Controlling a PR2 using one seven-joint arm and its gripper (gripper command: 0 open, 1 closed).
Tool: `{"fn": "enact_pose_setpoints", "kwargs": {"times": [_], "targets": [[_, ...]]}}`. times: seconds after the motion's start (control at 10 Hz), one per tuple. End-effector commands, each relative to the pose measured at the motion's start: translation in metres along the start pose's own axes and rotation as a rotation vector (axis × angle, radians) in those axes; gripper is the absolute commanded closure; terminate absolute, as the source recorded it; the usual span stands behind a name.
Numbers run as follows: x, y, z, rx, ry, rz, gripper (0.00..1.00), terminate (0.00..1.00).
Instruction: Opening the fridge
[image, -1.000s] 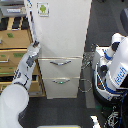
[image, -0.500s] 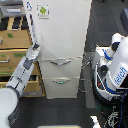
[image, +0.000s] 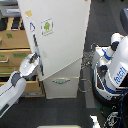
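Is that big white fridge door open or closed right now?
Open. The fridge upper door stands swung out at an angle over the drawers below, with the gripper at its edge.

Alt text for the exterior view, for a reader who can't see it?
A white fridge has its upper door swung partly open, with the end effector at the door's left edge. A wooden cabinet stands behind on the left and a white robot on the right.

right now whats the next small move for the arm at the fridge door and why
Probably keep pulling the door's edge outward along its arc. The gripper sits at the free edge of the fridge upper door, beside the dark vertical handle strip, and the door already looks angled out from the lower drawers. Whether the gripper actually grips the edge cannot be told.
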Motion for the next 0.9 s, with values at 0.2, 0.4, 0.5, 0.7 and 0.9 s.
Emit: {"fn": "enact_pose_setpoints", "kwargs": {"times": [0.2,0.4,0.5,0.7,0.9], "targets": [[-0.524,-0.565,0.337,0.008,-0.371,-0.603,1.0,0.0],[-0.497,-0.506,0.325,0.05,-0.36,-0.512,1.0,0.0],[-0.458,-0.441,0.303,0.045,-0.311,-0.437,1.0,0.0],[-0.361,-0.277,0.227,0.045,-0.213,-0.256,1.0,0.0],[-0.285,-0.176,0.156,0.057,-0.139,-0.158,0.0,0.0]]}}
